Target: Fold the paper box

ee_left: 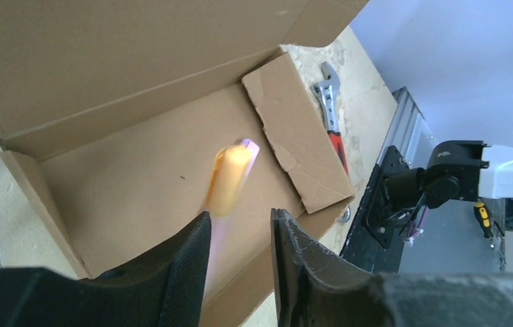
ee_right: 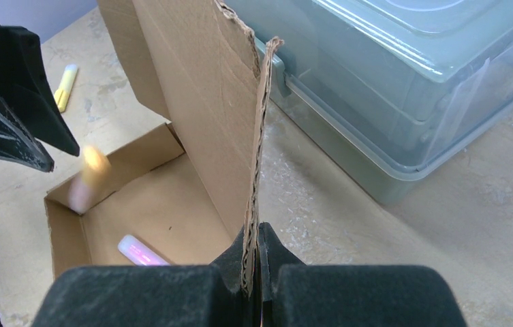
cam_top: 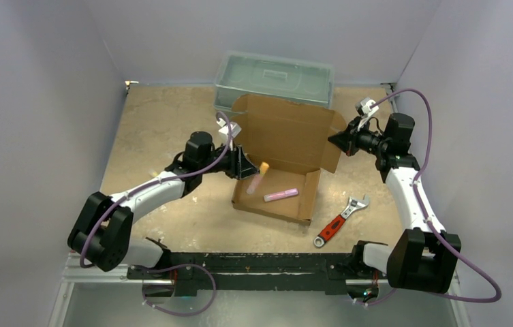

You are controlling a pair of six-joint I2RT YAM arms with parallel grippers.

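Note:
The paper box (cam_top: 277, 129) is brown cardboard, its tray on the table and its lid standing up at the back. My right gripper (cam_top: 335, 141) is shut on the lid's right side flap (ee_right: 199, 88), whose edge runs down between the jaws of the right gripper (ee_right: 253, 252). My left gripper (ee_left: 240, 228) hangs over the tray's left end with its jaws apart. A blurred orange-capped marker (ee_left: 229, 178) sits just beyond its fingertips, over the tray floor (ee_left: 124, 177). A pink marker (cam_top: 281, 195) lies in the tray.
A grey-green plastic toolbox (cam_top: 274, 78) stands right behind the lid. A red-handled wrench (cam_top: 340, 220) lies on the table to the right of the tray. A yellow marker (ee_right: 66, 85) lies on the table beyond the box. Grey walls close in both sides.

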